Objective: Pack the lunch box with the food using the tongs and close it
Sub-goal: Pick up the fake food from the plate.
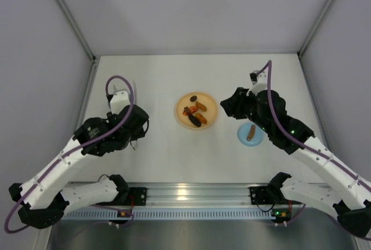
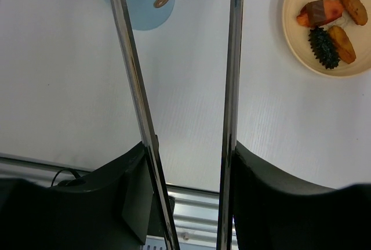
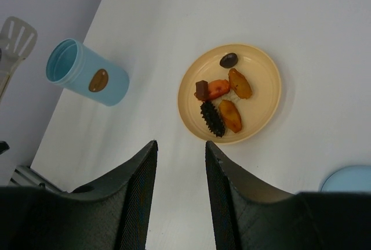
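The light blue lunch box point(image 3: 87, 75) stands open and upright at the table's left; the top view mostly hides it under my left arm. Its blue lid point(image 1: 250, 133), with a brown knob, lies flat right of the orange plate point(image 1: 180, 114). Several food pieces point(image 3: 223, 96), orange, brown and spiky black, lie on the plate point(image 3: 262, 82). My left gripper point(image 2: 190, 148) is half open around the silver tongs point(image 2: 132, 87), one arm against each finger. The tongs reach past the lunch box point(image 2: 142, 6), and their flat tip point(image 3: 17, 38) shows beyond it. My right gripper point(image 3: 181, 144) hovers partly closed and empty near the plate's right side.
Grey walls enclose the white table on the left, back and right. An aluminium rail point(image 1: 185, 195) with both arm bases runs along the near edge. The lid point(image 3: 348, 180) sits just under my right arm.
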